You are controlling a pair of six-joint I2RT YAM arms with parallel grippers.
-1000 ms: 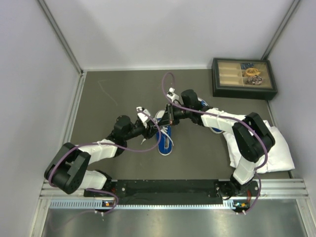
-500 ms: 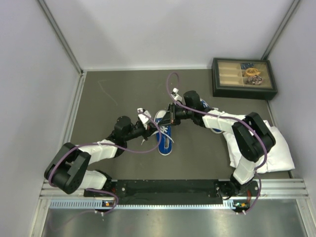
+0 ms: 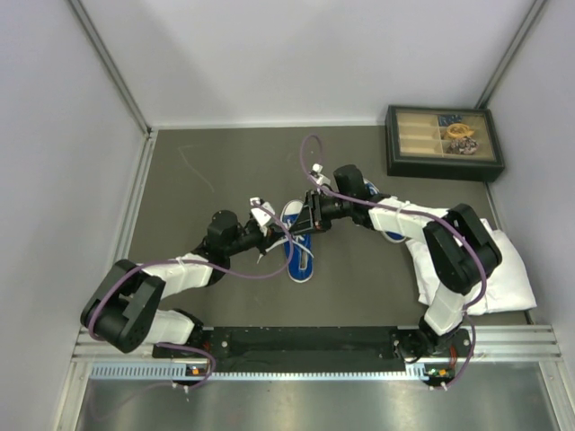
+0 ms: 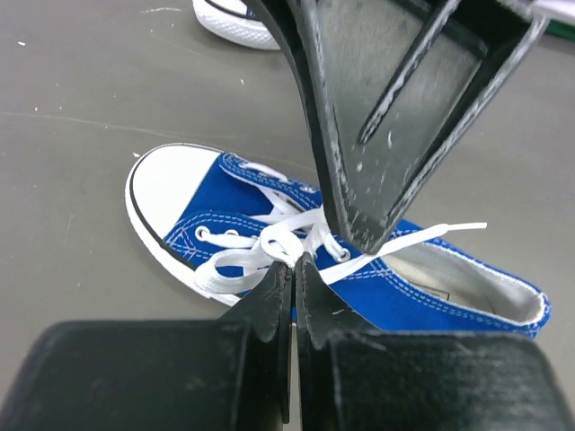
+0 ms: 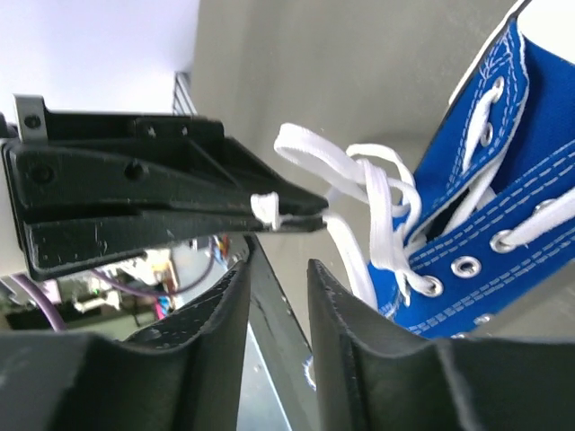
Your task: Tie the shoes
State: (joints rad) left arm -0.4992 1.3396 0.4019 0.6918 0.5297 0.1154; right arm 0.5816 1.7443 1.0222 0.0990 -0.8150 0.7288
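One blue shoe [image 3: 301, 256] lies on the grey table between my two grippers, its white toe cap [image 4: 171, 193] pointing away from the arms. My left gripper [image 4: 294, 262] is shut on a loop of its white lace [image 4: 234, 267]; a bit of lace [image 5: 266, 208] sticks out from the pinched tips in the right wrist view. My right gripper [image 5: 278, 265] stands open just beside the left gripper [image 5: 314, 214], nothing between its fingers [image 4: 350, 117]. The other shoe [image 3: 390, 233] lies mostly hidden under my right arm; its white sole [image 4: 229, 18] shows beyond.
A dark compartment box [image 3: 443, 142] with small items sits at the back right. A white cloth [image 3: 499, 265] lies at the right, partly under the right arm. Grey walls close in on three sides; a metal rail [image 3: 305, 341] runs along the front.
My left gripper has closed on the lace loop and my right gripper's jaws have come apart. Both arms have barely shifted over the shoe.
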